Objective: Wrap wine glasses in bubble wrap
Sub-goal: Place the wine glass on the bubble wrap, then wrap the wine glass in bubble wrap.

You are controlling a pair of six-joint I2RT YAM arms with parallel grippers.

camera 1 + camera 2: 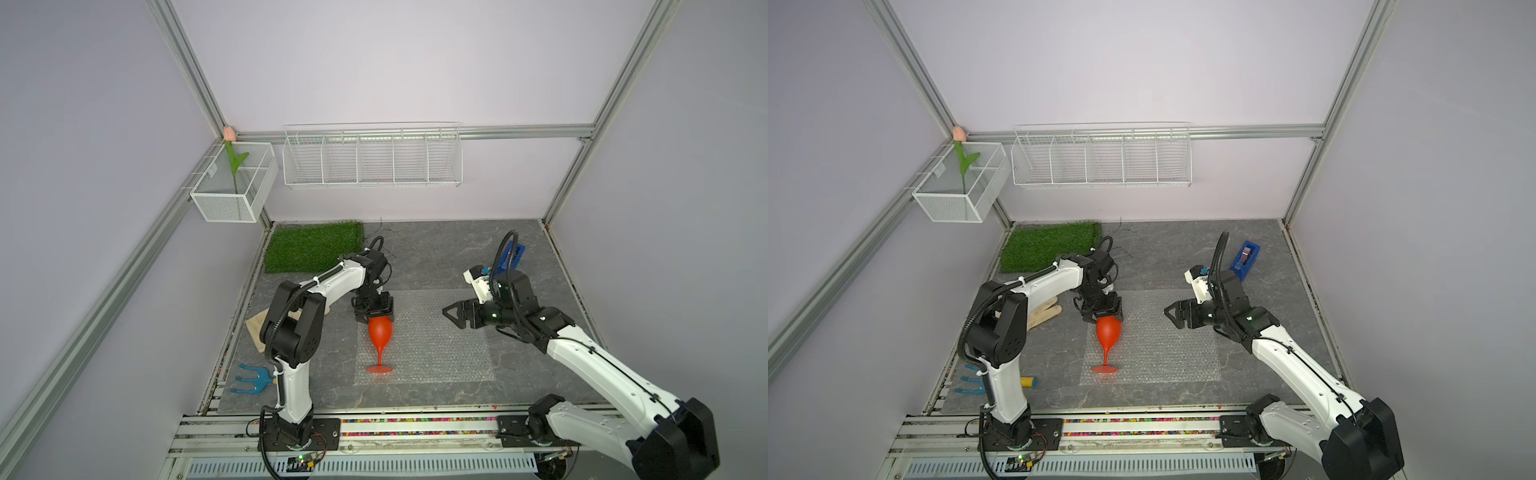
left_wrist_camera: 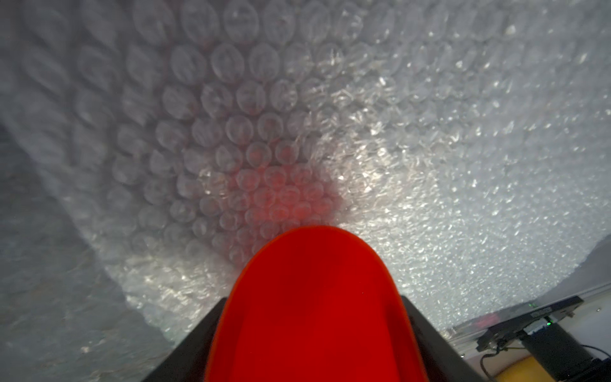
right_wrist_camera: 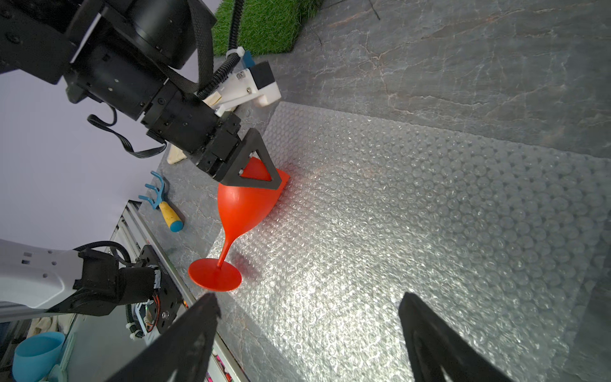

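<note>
**Red-orange goblet (image 1: 380, 332) lying on bubble wrap (image 1: 436, 340), my left gripper (image 1: 377, 319) at its cup**

Clear bubble wrap is spread flat on a grey stone-patterned table (image 1: 436, 257), between my two arms. Both top views show the sheet as a wide square with the goblet (image 1: 1108, 332) lying on its side along the sheet's left edge. Its round foot is near the sheet's near-left corner. The stem slopes up to the cup, and the cup's mouth points away from my base.

My left gripper reaches down over the wide end of the cup. From my right wrist camera, one black triangular finger (image 3: 266, 158) lies across the cup just behind the rim, and the other is hidden behind the goblet (image 3: 244, 205). My left wrist camera sees the red cup (image 2: 307, 314) filling the gap between both fingers, with wrap (image 2: 429, 165) beyond it. I cannot tell whether these fingers are pressing on the cup or only flanking it.

My right gripper (image 1: 451, 318) hovers over the right part of the sheet, well apart from the goblet and pointing toward it. Its fingers (image 3: 185, 337) are spread wide with nothing between them but the wrap (image 3: 396, 231) below.

A green grass mat (image 1: 313, 245) lies at the far left of the table. A blue hand rake (image 1: 253, 378) lies near my left arm's base.
</note>
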